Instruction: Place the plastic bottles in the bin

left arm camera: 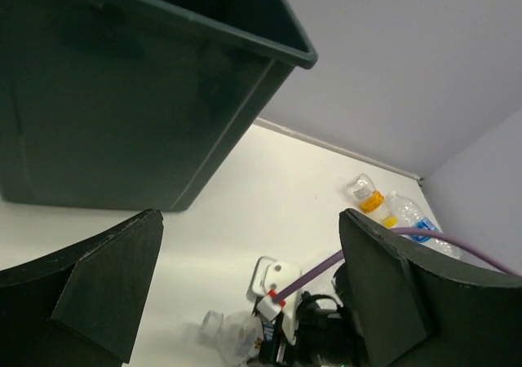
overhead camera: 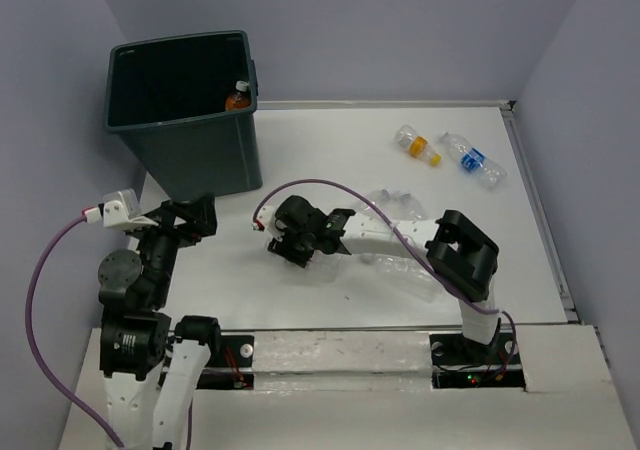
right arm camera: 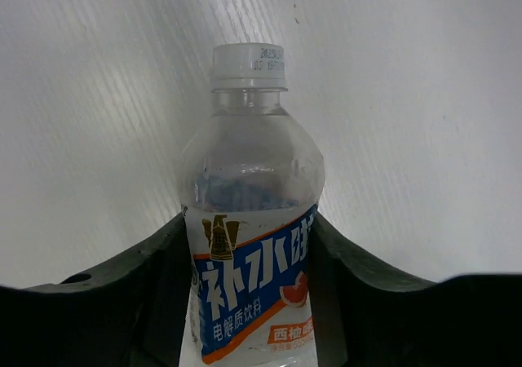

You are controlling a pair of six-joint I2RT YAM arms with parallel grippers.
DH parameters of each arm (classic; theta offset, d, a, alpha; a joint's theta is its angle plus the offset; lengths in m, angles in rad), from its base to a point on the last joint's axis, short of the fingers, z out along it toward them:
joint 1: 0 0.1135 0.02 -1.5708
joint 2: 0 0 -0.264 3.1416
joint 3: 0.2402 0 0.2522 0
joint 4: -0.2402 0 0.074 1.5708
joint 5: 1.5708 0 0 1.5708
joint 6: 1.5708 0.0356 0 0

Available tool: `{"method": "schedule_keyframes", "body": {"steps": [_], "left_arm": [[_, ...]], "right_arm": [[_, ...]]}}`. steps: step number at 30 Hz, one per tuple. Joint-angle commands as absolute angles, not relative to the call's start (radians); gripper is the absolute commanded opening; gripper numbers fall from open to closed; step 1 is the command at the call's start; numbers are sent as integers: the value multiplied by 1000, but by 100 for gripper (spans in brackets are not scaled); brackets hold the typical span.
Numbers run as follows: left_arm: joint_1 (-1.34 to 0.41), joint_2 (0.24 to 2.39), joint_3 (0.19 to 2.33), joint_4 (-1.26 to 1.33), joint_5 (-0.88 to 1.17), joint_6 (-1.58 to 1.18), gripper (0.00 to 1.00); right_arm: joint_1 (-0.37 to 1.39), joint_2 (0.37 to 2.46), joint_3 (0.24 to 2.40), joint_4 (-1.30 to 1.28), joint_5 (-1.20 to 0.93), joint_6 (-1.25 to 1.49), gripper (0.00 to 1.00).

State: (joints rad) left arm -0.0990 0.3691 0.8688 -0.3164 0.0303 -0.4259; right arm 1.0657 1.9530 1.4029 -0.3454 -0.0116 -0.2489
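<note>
One orange-brown white-capped bottle [overhead camera: 238, 96] lies in the tall dark grey-green plastic bin [overhead camera: 200, 165]. Right fingers [right arm camera: 151, 281] pinch a clear white-capped bottle [right arm camera: 249, 212]; left fingers [left arm camera: 106, 277] gape, empty. Other clear bottles [overhead camera: 474, 159] wait on the white worktop [overhead camera: 330, 150].

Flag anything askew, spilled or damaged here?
Nothing stands out. No spill shows on the white table. The right gripper grips a clear white-capped bottle with a blue-and-orange label squarely; the orange-labelled clear bottle and blue-labelled clear bottle lie on their sides at the far right. A white-capped orange-brown bottle sits in the dark grey-green plastic bin.
</note>
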Motion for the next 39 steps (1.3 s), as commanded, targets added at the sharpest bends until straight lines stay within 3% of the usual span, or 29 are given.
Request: {"method": "schedule_keyframes", "body": {"steps": [1, 7, 14, 18, 25, 31, 34, 39], "left_arm": [[-101, 299, 870, -425, -51, -400, 99], [-103, 293, 888, -468, -42, -405, 99], [-103, 345, 726, -451, 164, -498, 99], [-104, 359, 614, -350, 381, -567, 99], [-120, 423, 509, -212, 523, -653, 99], [-196, 480, 460, -129, 517, -686, 99], [-313, 502, 407, -75, 445, -735, 99], [-526, 589, 359, 1, 315, -805, 99]], "right_arm": [[1083, 1910, 1463, -296, -6, -180, 38], [1083, 1651, 1479, -270, 55, -91, 33], [1083, 1522, 1773, -157, 112, -93, 27], [1083, 1662, 2031, -46, 132, -169, 26], [982, 2055, 2539, 182, 81, -131, 27], [913, 2294, 2620, 590, -74, -5, 29], [870, 2445, 2785, 694, -57, 88, 29], [830, 2491, 2736, 750, -15, 136, 33]]}}
